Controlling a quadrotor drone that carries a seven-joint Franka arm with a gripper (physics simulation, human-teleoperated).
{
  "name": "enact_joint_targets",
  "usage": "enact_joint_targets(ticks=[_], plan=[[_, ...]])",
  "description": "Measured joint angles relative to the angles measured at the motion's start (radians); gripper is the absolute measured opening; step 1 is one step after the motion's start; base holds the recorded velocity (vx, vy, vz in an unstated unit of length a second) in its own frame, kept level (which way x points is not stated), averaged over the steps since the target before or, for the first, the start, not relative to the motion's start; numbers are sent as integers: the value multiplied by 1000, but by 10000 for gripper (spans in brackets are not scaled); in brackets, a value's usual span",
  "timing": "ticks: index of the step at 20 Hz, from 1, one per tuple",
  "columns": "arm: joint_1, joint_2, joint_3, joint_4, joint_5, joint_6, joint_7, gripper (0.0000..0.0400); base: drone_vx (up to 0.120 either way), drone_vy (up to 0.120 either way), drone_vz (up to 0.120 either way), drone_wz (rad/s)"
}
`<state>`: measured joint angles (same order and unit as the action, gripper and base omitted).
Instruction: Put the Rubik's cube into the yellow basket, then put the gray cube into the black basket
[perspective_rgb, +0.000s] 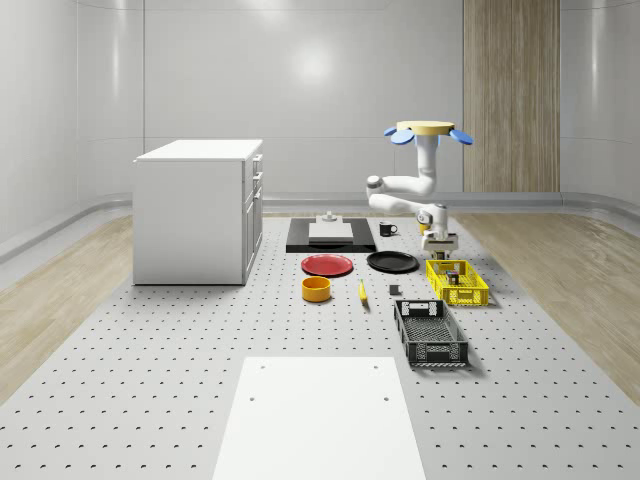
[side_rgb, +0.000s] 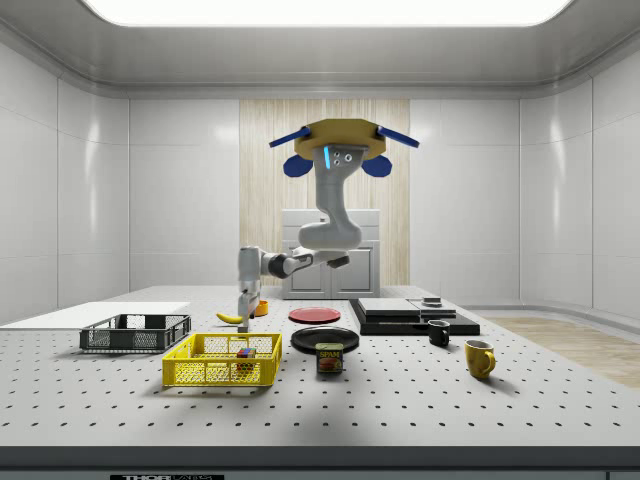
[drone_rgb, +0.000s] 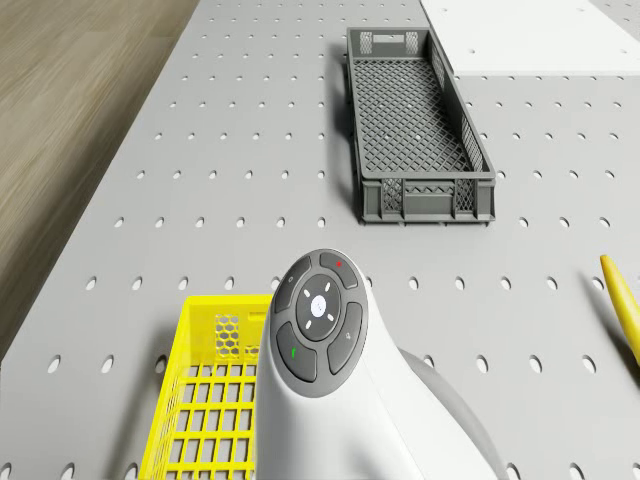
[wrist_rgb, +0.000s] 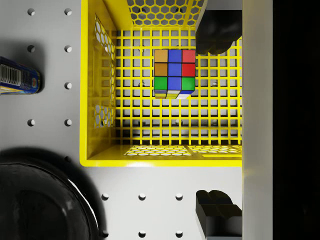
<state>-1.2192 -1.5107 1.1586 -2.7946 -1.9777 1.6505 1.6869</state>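
Note:
The Rubik's cube (wrist_rgb: 174, 72) lies on the floor of the yellow basket (wrist_rgb: 100, 100), near one end; it is also seen through the mesh (side_rgb: 244, 352). My gripper (wrist_rgb: 215, 120) hangs just above that basket (perspective_rgb: 457, 282), open, its two black fingers (wrist_rgb: 215, 30) wide apart with nothing between them. The drone (perspective_rgb: 430, 132) hovers high over the table behind the yellow basket, arm bent down to the gripper (side_rgb: 245, 300). A small gray cube (perspective_rgb: 395, 291) sits on the table between the banana and the yellow basket. The black basket (perspective_rgb: 431, 333) stands in front of the yellow one.
A black plate (perspective_rgb: 392, 262) and a red plate (perspective_rgb: 327, 265) lie close to the whole-scene view's left of the yellow basket. An orange bowl (perspective_rgb: 316, 289), a banana (perspective_rgb: 362, 291), a tin can (side_rgb: 329, 358), two mugs (side_rgb: 480, 357) and a white cabinet (perspective_rgb: 198, 210) also stand around.

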Motion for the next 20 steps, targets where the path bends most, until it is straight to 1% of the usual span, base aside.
enact_joint_targets(ticks=[10,20], plan=[[3,6,1,-1,-1,-6,-2,400,0,-120,0,0],[5,11,0,-1,-4,-11,-4,400,116,-120,0,0]])
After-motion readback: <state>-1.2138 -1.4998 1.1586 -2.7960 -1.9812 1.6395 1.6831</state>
